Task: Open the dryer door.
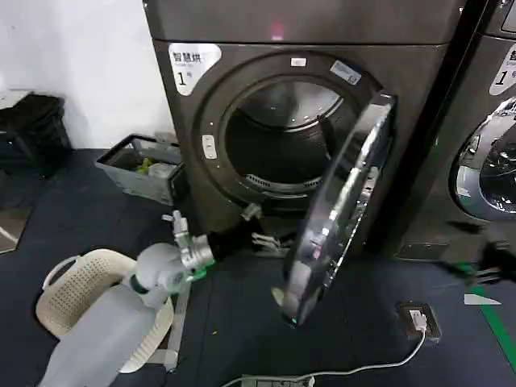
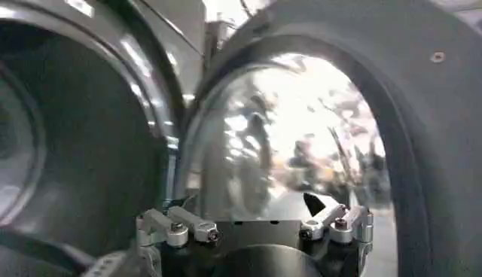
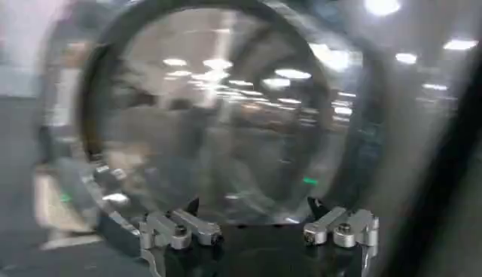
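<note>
The dryer door (image 1: 334,214) stands swung well out from the grey dryer (image 1: 185,161), hinged on the side away from the left tool (image 1: 266,239). It is seen nearly edge-on, its long axis running from upper far to lower near, tilted in the head view, with the chrome ring facing the robot's right and the inner side facing the open drum (image 1: 282,149).

The left tool sits low in front of the drum opening, just beside the door's lower inner edge. In the left wrist view the left tool (image 2: 260,226) has its fingers apart, with the door's glass (image 2: 301,135) straight ahead between them; whether a finger touches the door is hard to tell. The right tool (image 3: 260,226) also has its fingers spread, pointed at a round chrome-ringed window (image 3: 226,113), blurred.

A white label (image 1: 193,64) on the dryer's upper corner, above the left tool, bears Chinese characters and a large "1". A second machine (image 1: 484,145) stands beyond the door. A white basket (image 1: 76,282) and a grey bin (image 1: 141,169) lie on the floor to the left tool's left.
</note>
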`<action>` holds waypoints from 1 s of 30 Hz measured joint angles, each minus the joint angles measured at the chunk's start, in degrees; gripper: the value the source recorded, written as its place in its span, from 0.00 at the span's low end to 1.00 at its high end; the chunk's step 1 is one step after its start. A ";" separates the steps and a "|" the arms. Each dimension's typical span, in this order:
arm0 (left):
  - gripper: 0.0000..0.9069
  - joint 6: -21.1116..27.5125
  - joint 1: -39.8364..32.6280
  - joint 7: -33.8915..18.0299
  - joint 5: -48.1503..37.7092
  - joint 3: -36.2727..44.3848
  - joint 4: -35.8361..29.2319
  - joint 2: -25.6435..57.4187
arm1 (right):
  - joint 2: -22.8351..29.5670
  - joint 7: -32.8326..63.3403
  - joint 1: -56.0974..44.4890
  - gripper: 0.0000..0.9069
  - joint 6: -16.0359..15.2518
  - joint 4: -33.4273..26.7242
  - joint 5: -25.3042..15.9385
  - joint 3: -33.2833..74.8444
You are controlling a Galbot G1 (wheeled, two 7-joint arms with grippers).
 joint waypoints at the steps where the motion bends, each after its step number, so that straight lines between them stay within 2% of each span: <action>1: 1.00 -0.13 -0.31 -0.07 0.12 0.78 0.00 -0.20 | 0.34 2.55 -0.73 1.00 1.09 -0.01 0.20 2.01; 3: 1.00 -0.23 -0.93 -0.34 0.37 2.39 -0.03 -0.92 | 1.18 8.56 -2.27 1.00 1.48 0.42 0.66 5.81; 7: 1.00 -0.24 -1.84 -1.28 0.62 5.47 -0.71 -2.22 | 3.21 21.82 -5.45 1.00 -0.16 2.02 0.45 12.19; 13: 1.00 0.12 -3.13 -3.66 1.60 10.59 -1.52 -4.25 | 5.62 39.30 -8.86 1.00 -4.86 4.35 0.13 19.49; 15: 1.00 0.42 -3.64 -4.36 2.25 12.26 -1.08 -5.09 | 5.99 44.34 -10.17 1.00 -5.52 4.44 -1.73 21.67; 17: 1.00 0.61 -4.31 -5.01 2.62 13.83 -0.40 -6.27 | 6.50 49.09 -11.33 1.00 -7.48 4.90 -2.61 23.80; 23: 1.00 1.06 -7.09 -6.90 4.67 18.30 1.99 -10.49 | 6.67 58.07 -14.42 1.00 -11.30 5.11 -3.31 29.77; 30: 1.00 0.65 -10.13 -9.42 7.05 22.38 5.29 -16.07 | 5.88 60.12 -17.00 1.00 -15.03 4.85 -3.38 34.20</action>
